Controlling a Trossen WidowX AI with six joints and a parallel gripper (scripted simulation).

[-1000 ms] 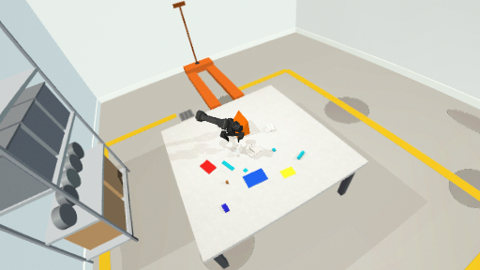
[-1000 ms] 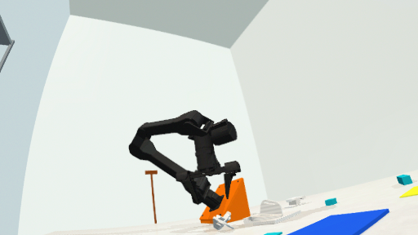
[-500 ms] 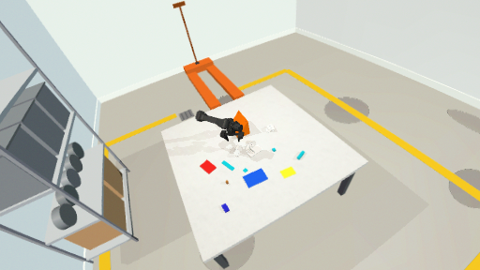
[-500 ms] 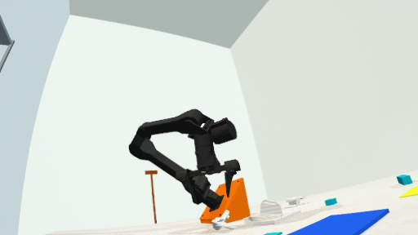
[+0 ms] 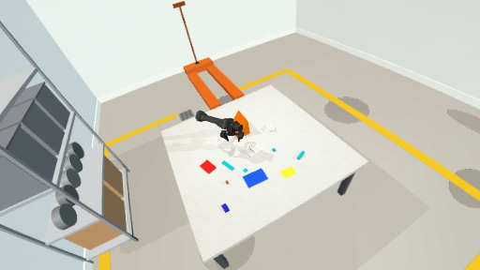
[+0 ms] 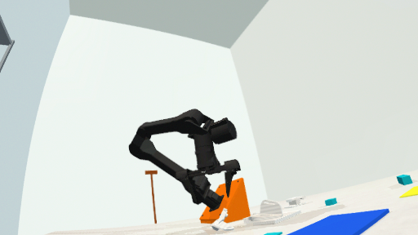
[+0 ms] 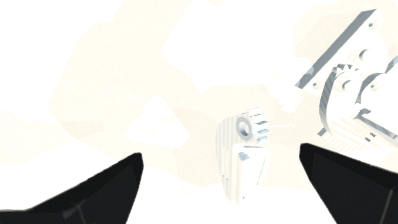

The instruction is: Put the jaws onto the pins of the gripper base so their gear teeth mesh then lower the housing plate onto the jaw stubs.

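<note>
My gripper [image 5: 233, 140] [image 6: 224, 201] [image 7: 221, 150] is wide open and empty above a loose white jaw. This jaw [image 6: 221, 221] [image 7: 229, 150] lies on the table, its gear teeth and hole toward the top of the wrist view, between the fingertips in that view but below them. The white gripper base [image 5: 252, 149] [image 6: 271, 219] [image 7: 377, 44] is at the upper right of the wrist view. A second toothed jaw [image 7: 327, 102] is at the base; whether it sits fully on a pin cannot be told. A white piece [image 5: 270, 127] [image 6: 295, 201] farther back may be the housing plate.
An orange wedge [image 5: 241, 123] [image 6: 238, 204] stands close behind the gripper. On the table [image 5: 281, 206] lie a blue plate [image 5: 255, 178] [image 6: 343, 222], a red square [image 5: 208, 167], a yellow piece [image 5: 288, 172], a dark blue block [image 5: 225, 208] and several teal pieces.
</note>
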